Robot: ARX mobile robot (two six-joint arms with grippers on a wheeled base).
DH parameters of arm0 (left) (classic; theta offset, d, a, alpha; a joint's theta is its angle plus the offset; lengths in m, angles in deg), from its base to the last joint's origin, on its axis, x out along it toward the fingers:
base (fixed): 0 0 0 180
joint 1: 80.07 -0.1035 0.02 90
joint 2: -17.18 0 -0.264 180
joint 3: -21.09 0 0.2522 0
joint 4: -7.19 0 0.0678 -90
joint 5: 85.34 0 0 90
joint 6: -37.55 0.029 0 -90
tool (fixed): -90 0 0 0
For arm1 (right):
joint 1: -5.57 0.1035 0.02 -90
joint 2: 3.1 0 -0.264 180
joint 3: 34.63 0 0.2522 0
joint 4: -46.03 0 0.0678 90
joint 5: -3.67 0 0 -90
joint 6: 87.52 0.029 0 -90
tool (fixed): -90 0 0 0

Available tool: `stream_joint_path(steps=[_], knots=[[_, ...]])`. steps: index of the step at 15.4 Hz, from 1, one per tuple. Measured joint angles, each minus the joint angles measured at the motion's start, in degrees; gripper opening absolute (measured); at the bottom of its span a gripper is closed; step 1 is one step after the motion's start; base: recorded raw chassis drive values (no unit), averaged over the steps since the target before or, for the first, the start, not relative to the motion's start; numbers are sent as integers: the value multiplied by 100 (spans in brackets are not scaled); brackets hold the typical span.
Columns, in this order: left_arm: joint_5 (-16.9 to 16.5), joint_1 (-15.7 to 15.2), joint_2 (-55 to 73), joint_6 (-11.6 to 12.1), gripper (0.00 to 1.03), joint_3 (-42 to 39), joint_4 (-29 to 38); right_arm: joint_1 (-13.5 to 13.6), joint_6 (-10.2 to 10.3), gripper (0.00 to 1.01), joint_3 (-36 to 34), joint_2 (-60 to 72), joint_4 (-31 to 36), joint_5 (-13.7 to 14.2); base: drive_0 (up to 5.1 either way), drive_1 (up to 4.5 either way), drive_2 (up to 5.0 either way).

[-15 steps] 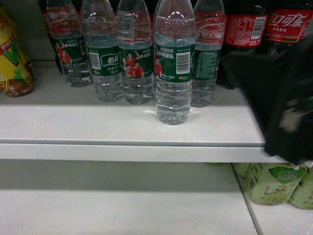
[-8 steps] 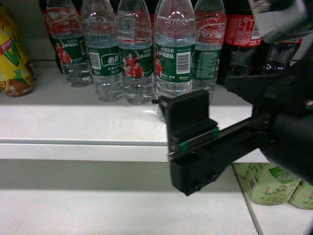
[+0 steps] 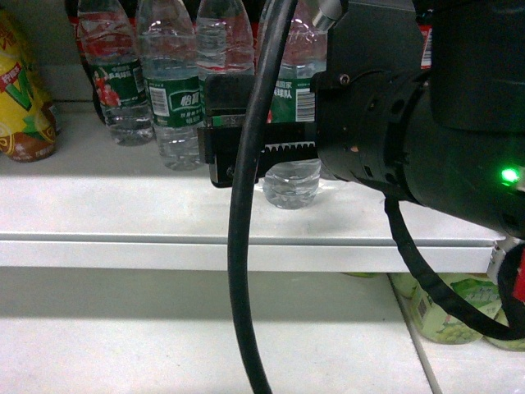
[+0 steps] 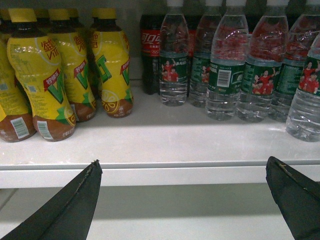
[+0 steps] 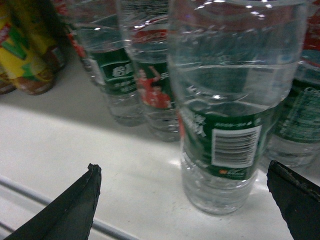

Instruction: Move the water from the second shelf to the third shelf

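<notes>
The water point(image 5: 235, 100), a clear ribbed bottle with a green label and a white barcode, stands alone at the front of the white shelf point(image 3: 123, 205). In the head view only its base point(image 3: 291, 182) and part of its label show behind my right arm point(image 3: 394, 131). My right gripper point(image 5: 183, 167) is open. Its two dark fingertips sit wide to either side, just short of the bottle and not touching it. My left gripper point(image 4: 183, 162) is open at the shelf's front edge with nothing between its fingers.
More water bottles point(image 4: 225, 75) stand in a row behind. Yellow drink bottles point(image 4: 45, 75) are at the left and cola bottles point(image 4: 150, 50) at the back. A black cable point(image 3: 246, 246) hangs across the head view. Green cartons point(image 3: 455, 308) stand on the lower shelf point(image 3: 123, 328).
My right arm has swung in from the right and up, so that it fills the head view with its gripper at the front bottle. The bottle has not moved.
</notes>
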Motion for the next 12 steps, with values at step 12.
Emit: stream_joint_path(steps=[12], knots=[[0,0,0,0,98,0,-2,-210,-11,92,1440,1097,-614,723,0,0,0]])
